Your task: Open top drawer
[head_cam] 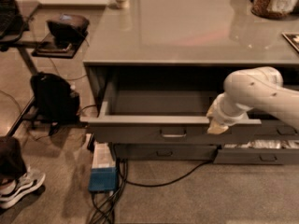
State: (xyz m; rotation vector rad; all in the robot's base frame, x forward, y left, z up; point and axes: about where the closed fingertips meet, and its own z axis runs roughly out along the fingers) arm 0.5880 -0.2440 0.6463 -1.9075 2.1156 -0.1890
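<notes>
Grey countertop (pixel 187 36); brownish floor (pixel 210 199), perhaps carpet.

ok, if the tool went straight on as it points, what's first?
The tool sits at the front rim of the top drawer, right of its handle, pointing down. Probably that front rim first; depth unclear.

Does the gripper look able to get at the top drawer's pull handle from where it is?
Probably yes. The gripper is at the front rim of the top drawer, just right of the pull handle, and nothing on the drawer front stands between them.
</notes>
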